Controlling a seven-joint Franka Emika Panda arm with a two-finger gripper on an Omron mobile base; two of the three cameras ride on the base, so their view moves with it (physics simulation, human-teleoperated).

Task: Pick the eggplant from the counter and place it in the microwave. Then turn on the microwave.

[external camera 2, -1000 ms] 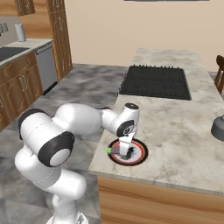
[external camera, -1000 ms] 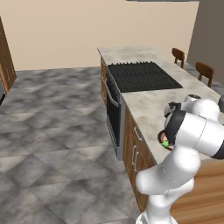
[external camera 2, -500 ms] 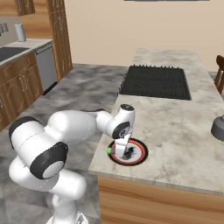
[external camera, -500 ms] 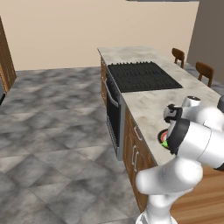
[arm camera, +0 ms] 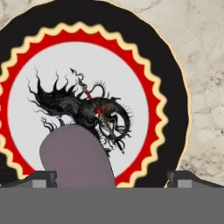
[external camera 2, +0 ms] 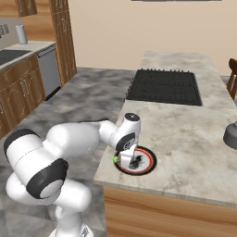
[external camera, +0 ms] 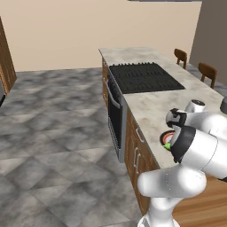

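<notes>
The eggplant (arm camera: 76,159) lies on a round red-rimmed plate (arm camera: 144,87) with a black pattern, near the front edge of the beige counter (external camera 2: 185,134). In the hand view its dull purple body sits low between my two fingertips (arm camera: 41,177), which stand wide apart on either side of it. My gripper (external camera 2: 131,162) points straight down over the plate (external camera 2: 148,160) and is open. The eggplant's green stem end (external camera 2: 114,159) pokes out to the left of the hand, and shows again as the eggplant's green tip (external camera: 167,146) beside my arm. The microwave is out of view.
A black ridged cooktop (external camera 2: 164,85) is set into the counter beyond the plate, with a dark oven front (external camera: 114,117) below it. A dark grey pot-like object (external camera 2: 230,134) stands at the right edge. Two wooden chairs (external camera: 207,71) stand behind the island.
The hand has come down closer over the plate and eggplant, and the arm's elbow has swung lower. The jaws stayed wide open.
</notes>
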